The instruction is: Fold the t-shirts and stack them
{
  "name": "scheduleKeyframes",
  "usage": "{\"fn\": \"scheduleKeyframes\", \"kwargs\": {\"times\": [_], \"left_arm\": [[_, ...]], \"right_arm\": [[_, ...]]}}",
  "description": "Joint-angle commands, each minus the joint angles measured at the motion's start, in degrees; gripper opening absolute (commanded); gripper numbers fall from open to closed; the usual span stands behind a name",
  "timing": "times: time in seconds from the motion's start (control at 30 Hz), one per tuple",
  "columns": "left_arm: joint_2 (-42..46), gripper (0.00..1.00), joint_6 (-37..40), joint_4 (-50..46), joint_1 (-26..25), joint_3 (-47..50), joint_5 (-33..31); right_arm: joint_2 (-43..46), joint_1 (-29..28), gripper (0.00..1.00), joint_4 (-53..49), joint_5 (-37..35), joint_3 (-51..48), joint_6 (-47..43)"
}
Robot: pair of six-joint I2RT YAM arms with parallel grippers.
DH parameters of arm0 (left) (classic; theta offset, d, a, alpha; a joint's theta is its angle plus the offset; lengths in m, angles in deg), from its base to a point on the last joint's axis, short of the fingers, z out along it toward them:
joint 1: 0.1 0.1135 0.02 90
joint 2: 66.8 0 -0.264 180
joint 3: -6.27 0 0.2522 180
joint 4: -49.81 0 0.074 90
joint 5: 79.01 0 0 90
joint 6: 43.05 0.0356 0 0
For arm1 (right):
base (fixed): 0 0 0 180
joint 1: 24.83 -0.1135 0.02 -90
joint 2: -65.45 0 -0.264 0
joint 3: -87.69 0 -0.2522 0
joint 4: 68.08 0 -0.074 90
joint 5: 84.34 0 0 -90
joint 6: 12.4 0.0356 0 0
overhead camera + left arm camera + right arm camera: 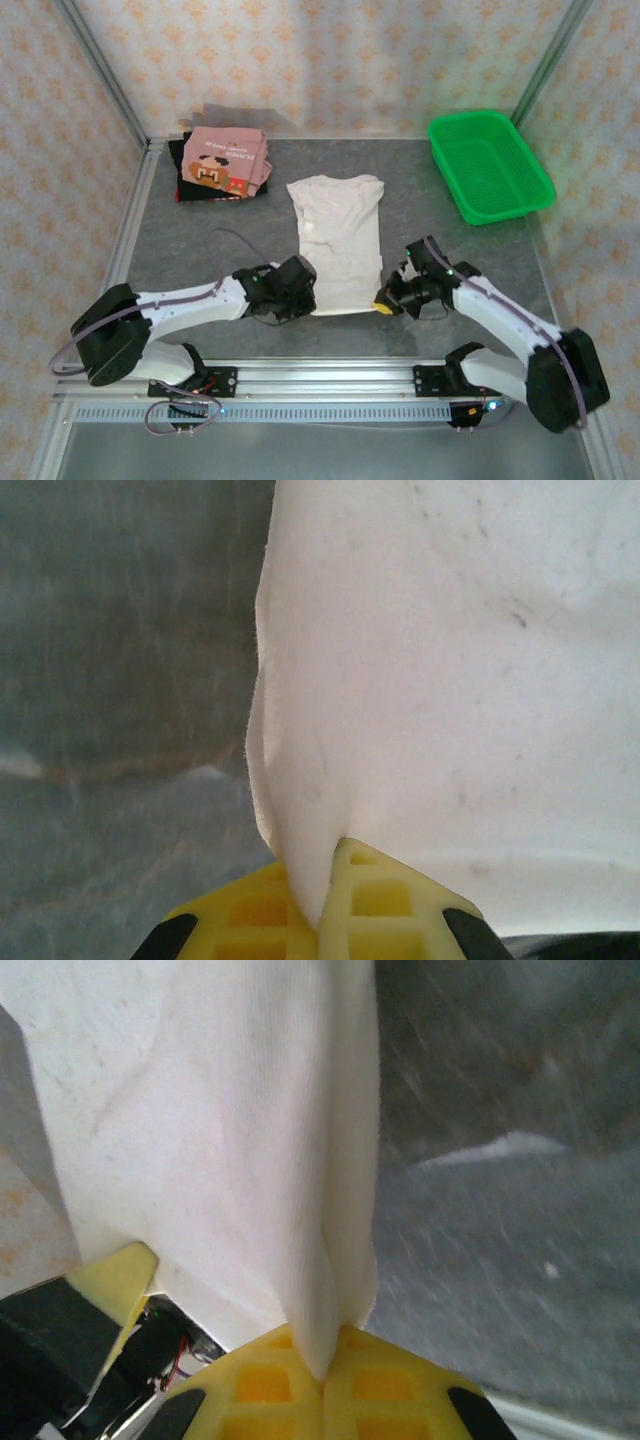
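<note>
An off-white t-shirt (338, 240) lies lengthwise in the middle of the grey table, folded into a narrow strip with its collar end away from me. My left gripper (308, 300) is shut on its near left corner, and the cloth (420, 680) rises pinched between the yellow fingertips (375, 900). My right gripper (383, 298) is shut on the near right corner, with a fold of the cloth (240, 1150) clamped between its yellow pads (385, 1385). A folded pink t-shirt (228, 160) with a brown pixel face rests on a black t-shirt (190, 185) at the back left.
A green plastic basket (490, 165) stands at the back right. Metal frame rails (130, 230) run along the table's left side, and papered walls close the back. Bare grey table (220, 235) lies on both sides of the off-white shirt.
</note>
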Motion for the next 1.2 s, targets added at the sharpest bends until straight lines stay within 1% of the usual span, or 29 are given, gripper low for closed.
{"fn": "scheduleKeyframes", "kwargs": {"times": [0.0,0.13,0.27,0.4,0.53,0.63,0.73,0.8,0.87,0.97,1.07,1.17], "left_arm": [[4.1,0.0,-7.3,-5.8,-3.7,2.4,-6.4],[7.4,0.0,-11.2,-7.1,-9.5,2.6,-8.4],[8.1,0.0,-15.2,-8.0,-15.4,2.4,-9.7],[9.6,0.0,-18.7,-8.9,-19.0,2.3,-11.6],[12.5,0.0,-19.7,-10.5,-19.2,1.1,-13.9],[14.4,0.0,-18.8,-11.1,-17.0,-0.1,-13.7],[15.6,0.0,-17.4,-10.3,-13.5,-0.6,-11.9],[15.8,0.0,-15.4,-10.1,-9.9,-1.4,-9.6],[15.5,0.0,-12.7,-9.4,-5.3,-3.0,-7.1],[13.1,0.0,-6.9,-10.7,1.3,-8.4,-3.1],[8.8,0.0,-0.9,-13.2,6.6,-14.8,0.9],[4.7,0.0,2.7,-12.8,11.4,-17.8,4.9]], "right_arm": [[9.2,-0.6,0.0,-8.5,-2.2,-2.4,5.1],[19.0,-0.9,0.0,-14.1,-1.2,-4.4,8.6],[24.8,-1.2,0.0,-18.4,-0.8,-3.8,10.8],[26.0,-1.6,0.0,-21.0,-0.5,-1.5,10.7],[23.3,-1.6,0.0,-20.1,-1.3,1.8,9.3],[17.3,-1.6,0.0,-17.2,-1.5,5.1,7.0],[9.0,-1.5,0.0,-16.6,-2.8,11.1,2.0],[3.4,-1.2,0.0,-17.4,-4.1,15.9,-1.7],[-2.4,-0.1,0.0,-17.5,-4.1,20.8,-4.9],[-9.9,2.3,0.0,-17.8,-3.9,27.8,-8.7],[-16.5,4.7,0.0,-19.3,-3.5,34.7,-12.1],[-22.1,6.8,0.0,-20.1,-3.3,40.4,-14.6]]}}
